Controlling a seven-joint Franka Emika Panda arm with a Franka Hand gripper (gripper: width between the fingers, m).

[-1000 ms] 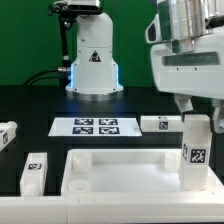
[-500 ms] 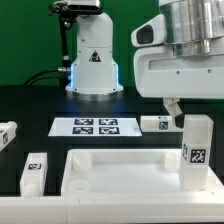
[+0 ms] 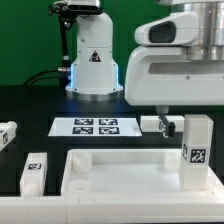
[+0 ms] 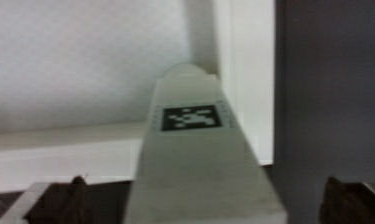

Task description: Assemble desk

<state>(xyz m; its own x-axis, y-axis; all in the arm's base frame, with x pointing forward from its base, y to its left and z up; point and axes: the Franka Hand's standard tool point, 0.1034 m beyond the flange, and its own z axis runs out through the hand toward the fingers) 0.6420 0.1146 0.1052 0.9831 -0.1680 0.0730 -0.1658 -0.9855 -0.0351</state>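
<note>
White leg (image 3: pixel 196 150) is standing in one tabletop (image 3: pixel 110 165) corner, seemingly fitted; three loose legs (image 3: pixel 34 172) are waiting. Gripper (image 4: pixel 210 198) is hanging wide open astride it, gripping nothing.

We note: tabletop (image 3: pixel 115 154) white plastic, smooth, faint sheen; upright leg (image 3: pixel 197 150) same plastic, matt printed tag; bench (image 3: pixel 30 110) black, matt; arm housing (image 3: pixel 180 70) glossy white shell.

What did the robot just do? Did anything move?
The arm turned its wrist, barely shifting. Its end effector opened wider and now stands clear of the upright leg. That leg stayed standing at the tabletop's corner. The loose legs and the marker board did not move.
</note>
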